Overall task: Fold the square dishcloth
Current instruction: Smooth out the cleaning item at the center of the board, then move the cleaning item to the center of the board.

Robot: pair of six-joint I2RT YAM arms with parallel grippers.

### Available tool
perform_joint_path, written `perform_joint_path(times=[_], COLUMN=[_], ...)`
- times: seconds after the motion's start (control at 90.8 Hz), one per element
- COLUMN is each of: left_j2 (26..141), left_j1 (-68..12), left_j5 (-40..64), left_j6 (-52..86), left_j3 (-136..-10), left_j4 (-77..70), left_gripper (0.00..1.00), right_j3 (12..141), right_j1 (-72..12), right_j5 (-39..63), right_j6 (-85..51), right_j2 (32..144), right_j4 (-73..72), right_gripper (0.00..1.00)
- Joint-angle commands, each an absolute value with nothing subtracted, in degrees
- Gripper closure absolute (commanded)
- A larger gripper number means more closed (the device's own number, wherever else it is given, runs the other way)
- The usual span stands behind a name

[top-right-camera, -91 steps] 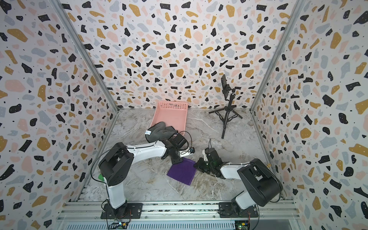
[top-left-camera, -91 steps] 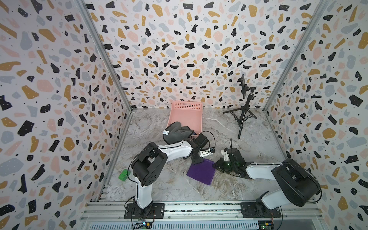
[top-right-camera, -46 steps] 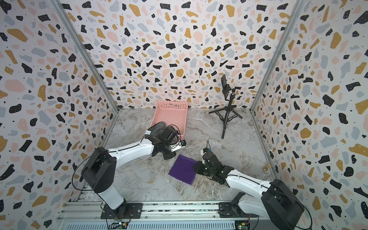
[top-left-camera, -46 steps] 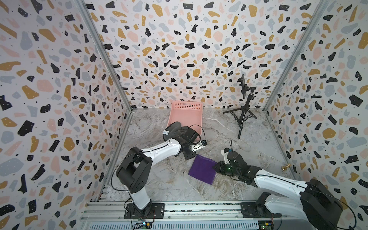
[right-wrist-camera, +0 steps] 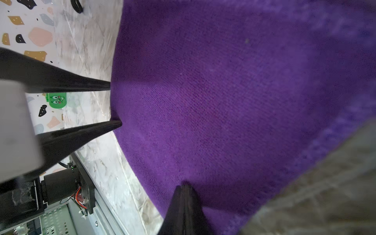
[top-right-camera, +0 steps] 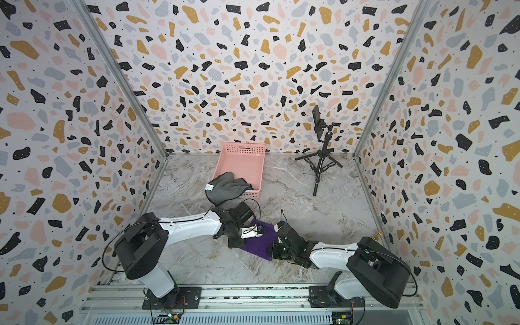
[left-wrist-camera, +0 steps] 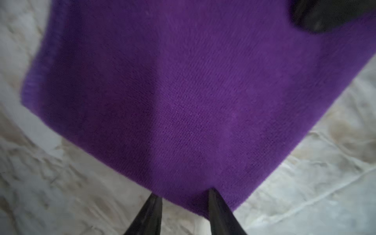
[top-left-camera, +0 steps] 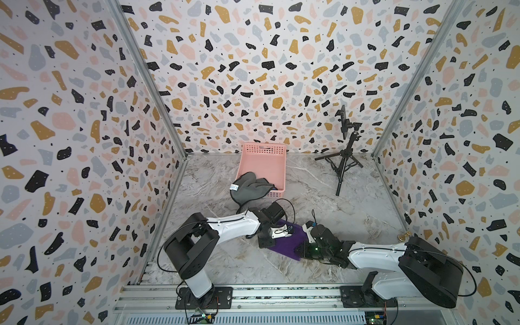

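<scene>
Moved: left gripper (left-wrist-camera: 184, 198) has swung from the crumpled grey cloth (top-left-camera: 247, 185) down to the purple woven square dishcloth (top-left-camera: 284, 249), and the right arm's elbow has dropped low.
Dishcloth: flat on the marble-patterned counter (top-left-camera: 323, 197), between both arms.
Left fingers (left-wrist-camera: 215, 205): apart, straddling one corner of the near edge, seemingly poised to pinch.
Right gripper (right-wrist-camera: 184, 185): fingers together, clamped near that edge's other corner — likely so both corners lift together for the fold.
</scene>
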State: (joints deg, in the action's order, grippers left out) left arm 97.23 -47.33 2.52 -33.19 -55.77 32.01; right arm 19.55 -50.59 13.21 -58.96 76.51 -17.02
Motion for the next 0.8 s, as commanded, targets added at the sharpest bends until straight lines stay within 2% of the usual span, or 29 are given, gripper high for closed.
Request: perform_joint_path(times=[0.0, 0.154, 0.374, 0.584, 0.793], left_j2=[98.52, 95.96, 83.61, 75.63, 72.37], left_j1=[-47.55, -47.55, -44.82, -33.61, -20.25], left_j5=[-4.18, -4.68, 5.55, 10.47, 12.18], left_j6=[-35.56, -35.80, -31.44, -28.71, -27.31], left_j3=[-54.19, -52.43, -56.04, -60.81, -61.58], left_j4=[31.00, 31.53, 39.00, 43.64, 43.29], left_gripper=[0.59, 0.58, 0.51, 0.48, 0.29], right_j3=[18.80, 22.03, 28.49, 35.31, 37.88], right_j1=[-50.34, -50.25, -50.26, -50.26, -46.56], right_j5=[8.96, 9.21, 9.96, 13.57, 15.84], right_j6=[-58.50, -57.21, -55.43, -54.46, -55.23], right_j2=[74.69, 72.13, 74.04, 85.59, 96.36], right_j4=[-10.51, -6.32, -5.34, -10.17, -14.22], right_gripper=[0.91, 0.89, 0.88, 0.88, 0.89])
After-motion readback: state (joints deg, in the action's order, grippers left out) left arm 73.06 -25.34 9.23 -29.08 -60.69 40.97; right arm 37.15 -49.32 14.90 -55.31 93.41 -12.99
